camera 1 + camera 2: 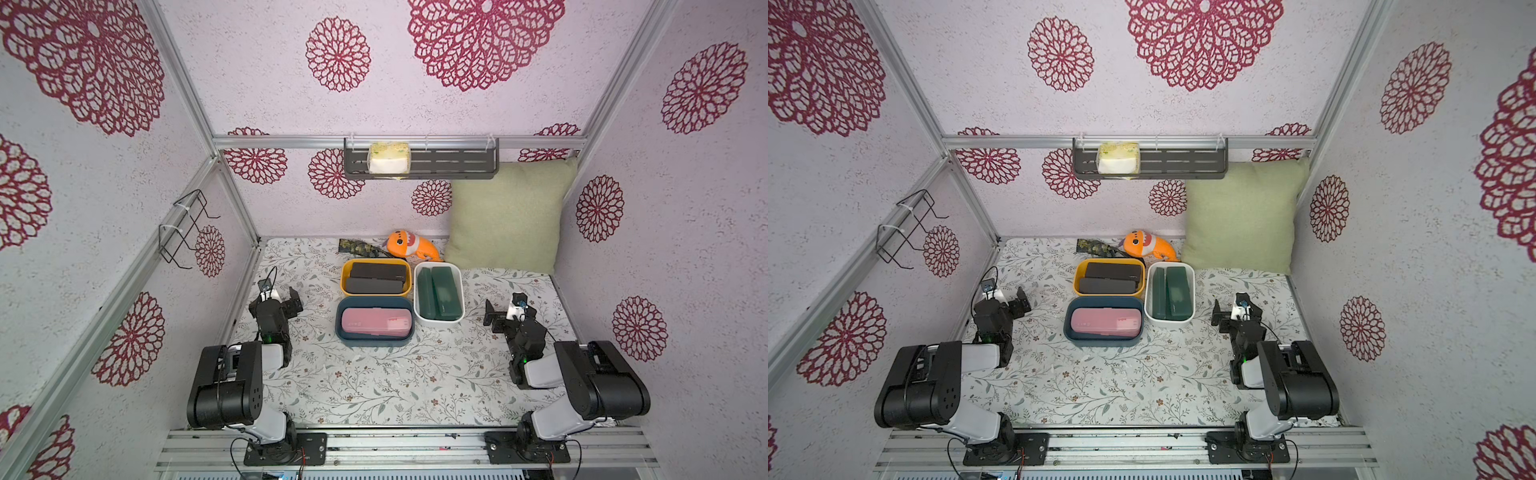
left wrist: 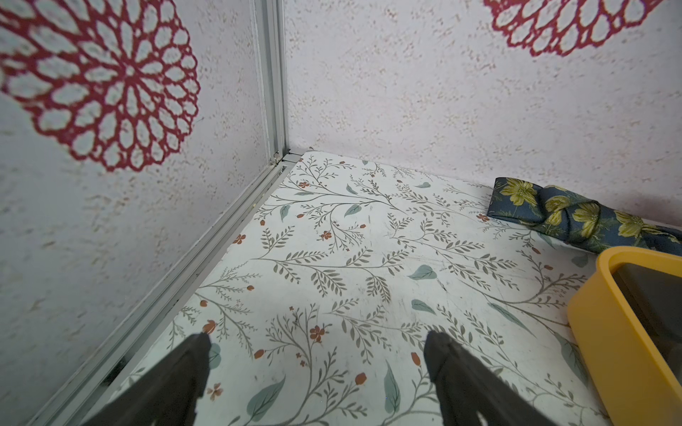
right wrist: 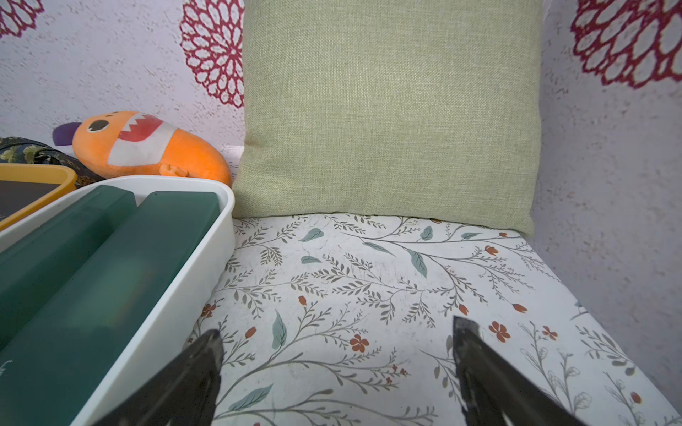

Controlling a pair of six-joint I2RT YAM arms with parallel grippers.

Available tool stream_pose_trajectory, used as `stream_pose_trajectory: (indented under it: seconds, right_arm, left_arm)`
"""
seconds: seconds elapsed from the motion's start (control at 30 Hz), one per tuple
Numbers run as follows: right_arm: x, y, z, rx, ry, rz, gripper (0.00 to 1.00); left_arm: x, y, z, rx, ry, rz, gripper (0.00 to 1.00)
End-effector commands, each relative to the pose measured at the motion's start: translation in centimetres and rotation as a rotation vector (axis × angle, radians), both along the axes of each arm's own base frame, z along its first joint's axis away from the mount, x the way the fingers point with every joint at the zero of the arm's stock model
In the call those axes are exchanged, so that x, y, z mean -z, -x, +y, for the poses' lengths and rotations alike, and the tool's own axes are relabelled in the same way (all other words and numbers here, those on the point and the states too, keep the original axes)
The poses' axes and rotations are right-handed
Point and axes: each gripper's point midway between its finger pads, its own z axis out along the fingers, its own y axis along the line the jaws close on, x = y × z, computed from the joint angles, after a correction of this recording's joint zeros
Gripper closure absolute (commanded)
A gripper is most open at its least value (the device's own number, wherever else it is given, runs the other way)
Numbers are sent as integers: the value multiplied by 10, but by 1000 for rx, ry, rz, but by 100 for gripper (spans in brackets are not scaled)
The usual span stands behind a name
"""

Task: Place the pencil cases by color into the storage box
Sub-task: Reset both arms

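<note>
Three open storage boxes stand mid-table in both top views. The yellow box [image 1: 343, 282] holds black pencil cases [image 1: 378, 272]. In the dark blue box [image 1: 338, 328] lie pink pencil cases [image 1: 376, 322], and the white box [image 1: 416, 299] holds dark green pencil cases [image 1: 440, 293]. My left gripper [image 1: 282, 301] hangs open and empty left of the boxes, over bare table [image 2: 317, 337], with the yellow box [image 2: 609, 332] off to its side. To the right of the white box [image 3: 177, 295], my right gripper [image 3: 337, 328] is open and empty, beside the green cases [image 3: 110, 265].
A green cushion [image 1: 509, 216] leans in the back right corner. An orange plush toy [image 1: 409, 245] and a folded floral cloth [image 1: 359, 247] lie behind the boxes. A shelf [image 1: 457, 164] hangs on the back wall and a wire rack [image 1: 183, 232] on the left wall.
</note>
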Motion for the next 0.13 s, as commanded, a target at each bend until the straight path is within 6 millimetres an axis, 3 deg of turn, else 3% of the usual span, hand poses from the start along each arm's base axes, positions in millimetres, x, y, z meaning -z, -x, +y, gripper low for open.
stream_pose_trajectory:
  seconds: [0.0,0.1]
  right_arm:
    - [-12,-4,-1,15,-13,-38,1]
    - [-13,-2,-1,13,-12,-45,1]
  left_arm:
    - [1,0,-2,8,3,4,3]
    - [1,0,-2,9,3,5,3]
